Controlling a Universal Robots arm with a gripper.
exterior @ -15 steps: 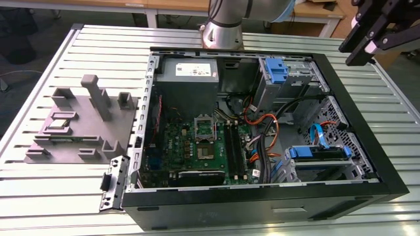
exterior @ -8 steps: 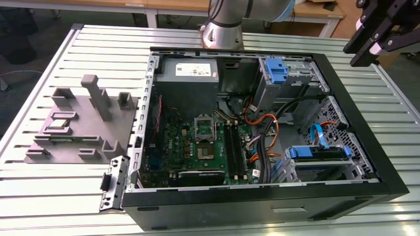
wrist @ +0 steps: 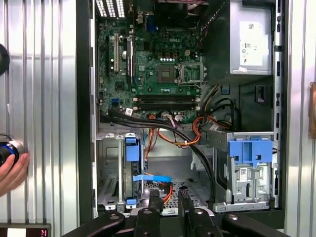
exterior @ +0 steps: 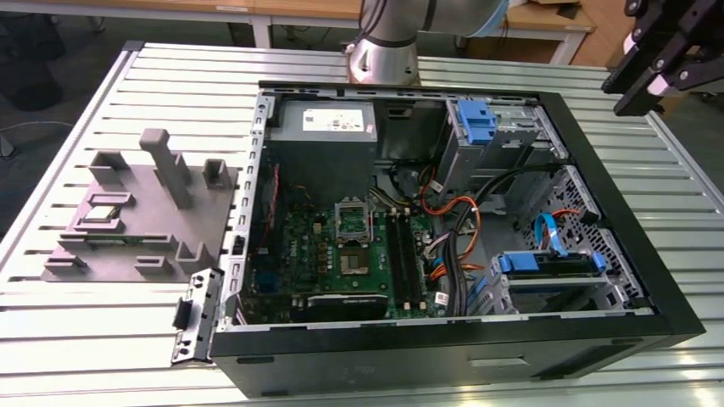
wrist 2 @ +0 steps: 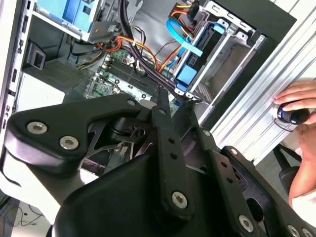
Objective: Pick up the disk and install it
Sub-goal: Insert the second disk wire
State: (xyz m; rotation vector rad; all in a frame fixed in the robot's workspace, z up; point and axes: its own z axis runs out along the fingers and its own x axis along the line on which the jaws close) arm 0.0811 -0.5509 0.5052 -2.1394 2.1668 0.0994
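Observation:
The disk [exterior: 548, 264] stands on edge in the drive cage at the case's corner on the exterior view's right. It is turned edge-on, so mostly its blue carrier shows; both wrist views catch that blue edge [wrist: 132, 148] [wrist 2: 189, 75]. My black gripper [exterior: 639, 93] hangs high over the table, just outside the case's far right corner in the exterior view, well clear of the disk. Its fingers [wrist: 155, 210] are open by a narrow gap with nothing between them [wrist 2: 175, 98]. A blue flat cable [wrist: 150, 177] lies in the cage beside the disk.
The open computer case [exterior: 611, 212] lies on a slatted metal table [exterior: 68, 356], showing a motherboard [exterior: 345, 254], a power supply [exterior: 322, 127] and a blue latch [exterior: 481, 119] on the far bay. A grey fixture [exterior: 136, 220] stands at the exterior view's left. A person's hand [wrist 2: 296, 96] rests beside the case.

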